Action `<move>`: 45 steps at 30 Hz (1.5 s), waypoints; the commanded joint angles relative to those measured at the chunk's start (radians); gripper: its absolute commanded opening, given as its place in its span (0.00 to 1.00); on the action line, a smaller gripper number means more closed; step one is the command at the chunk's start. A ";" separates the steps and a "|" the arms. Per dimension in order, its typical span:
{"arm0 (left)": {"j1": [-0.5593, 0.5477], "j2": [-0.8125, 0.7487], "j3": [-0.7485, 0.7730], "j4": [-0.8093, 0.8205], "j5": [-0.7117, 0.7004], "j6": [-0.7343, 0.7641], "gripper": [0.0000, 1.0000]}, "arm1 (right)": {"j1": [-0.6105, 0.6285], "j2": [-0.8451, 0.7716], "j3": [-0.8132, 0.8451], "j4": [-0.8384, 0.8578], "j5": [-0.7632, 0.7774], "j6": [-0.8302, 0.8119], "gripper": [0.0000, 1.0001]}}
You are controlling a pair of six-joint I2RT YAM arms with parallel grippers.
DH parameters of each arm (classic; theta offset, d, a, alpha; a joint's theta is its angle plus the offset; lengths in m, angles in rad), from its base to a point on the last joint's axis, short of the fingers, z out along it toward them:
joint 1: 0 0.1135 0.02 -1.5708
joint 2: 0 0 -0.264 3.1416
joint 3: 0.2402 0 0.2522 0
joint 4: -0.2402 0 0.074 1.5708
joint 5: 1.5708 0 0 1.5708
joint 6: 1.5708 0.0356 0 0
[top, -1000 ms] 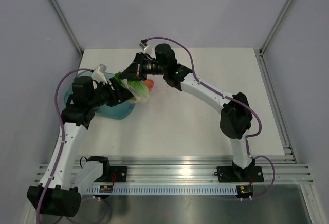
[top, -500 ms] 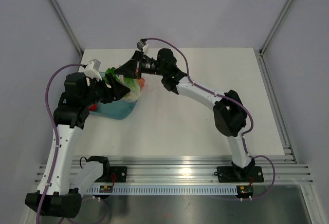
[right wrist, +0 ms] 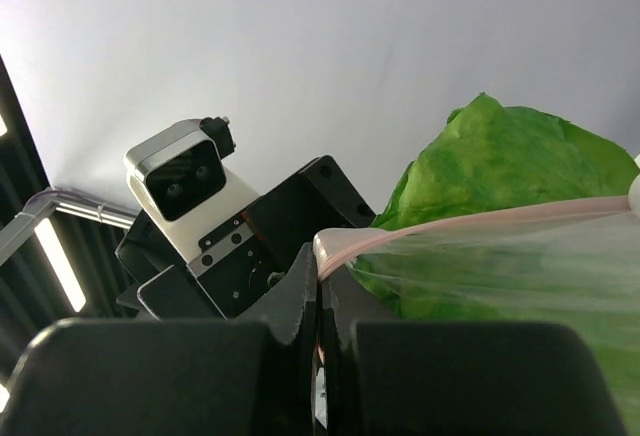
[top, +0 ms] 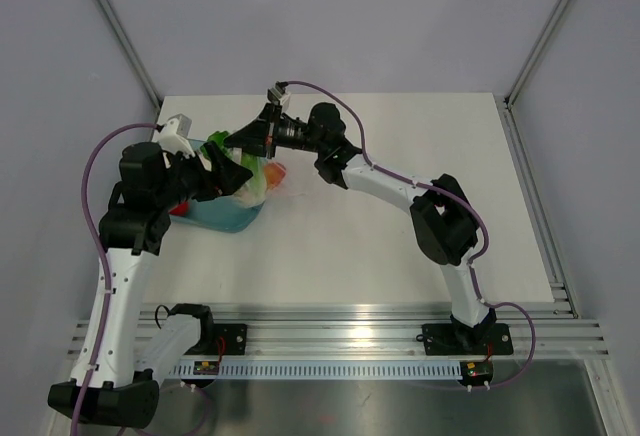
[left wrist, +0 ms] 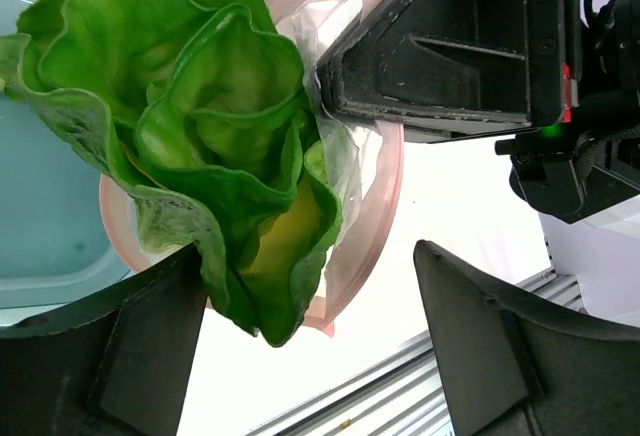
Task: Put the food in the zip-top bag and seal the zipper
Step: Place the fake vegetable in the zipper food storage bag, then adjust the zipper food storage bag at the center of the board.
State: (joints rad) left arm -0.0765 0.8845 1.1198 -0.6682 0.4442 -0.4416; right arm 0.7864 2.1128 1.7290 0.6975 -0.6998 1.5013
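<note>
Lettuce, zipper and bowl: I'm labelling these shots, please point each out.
lettuce (left wrist: 200, 136), left wrist view, middle of the leaf
zipper (right wrist: 450, 225), right wrist view, middle of the pink strip
bowl (left wrist: 45, 226), left wrist view, bare teal inside

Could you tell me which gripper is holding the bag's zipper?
The right gripper, shut on the zipper; the left gripper stands open near the lettuce.

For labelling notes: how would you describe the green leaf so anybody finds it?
At the far left of the white table sits a teal bowl. Over it hangs a clear bag, with the leaf at its mouth. Only it is ruffled and bright green.
</note>
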 commanded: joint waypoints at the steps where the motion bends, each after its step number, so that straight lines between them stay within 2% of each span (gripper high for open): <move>1: 0.004 -0.022 0.055 0.038 -0.002 0.015 0.87 | 0.002 -0.004 -0.002 0.108 -0.007 0.028 0.00; 10: 0.004 -0.030 0.138 -0.014 -0.027 0.037 0.99 | -0.016 -0.027 -0.055 0.154 0.000 0.053 0.00; 15: 0.004 -0.039 0.167 -0.034 -0.035 0.034 0.99 | -0.022 -0.034 -0.074 0.171 0.000 0.060 0.00; 21: 0.011 -0.055 0.196 -0.080 -0.108 0.030 0.99 | -0.033 -0.048 -0.106 0.200 0.003 0.073 0.00; 28: 0.075 -0.058 0.115 -0.111 -0.162 -0.048 0.99 | -0.047 -0.076 -0.141 0.238 0.000 0.085 0.00; 30: 0.105 -0.064 0.091 -0.116 -0.167 -0.068 0.98 | -0.052 -0.091 -0.158 0.240 -0.001 0.085 0.00; 36: 0.193 -0.099 -0.001 -0.097 -0.177 -0.146 0.87 | -0.075 -0.128 -0.192 0.254 -0.009 0.086 0.00; 41: 0.238 -0.110 -0.049 -0.087 -0.213 -0.216 0.84 | -0.096 -0.154 -0.223 0.275 -0.017 0.096 0.00; 45: 0.277 -0.084 -0.156 0.001 -0.110 -0.284 0.79 | -0.113 -0.180 -0.241 0.298 -0.033 0.109 0.00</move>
State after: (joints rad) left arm 0.1734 0.7849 1.0389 -0.7586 0.2783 -0.6548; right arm 0.6895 2.0209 1.4910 0.8856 -0.7033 1.5932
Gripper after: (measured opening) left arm 0.795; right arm 0.032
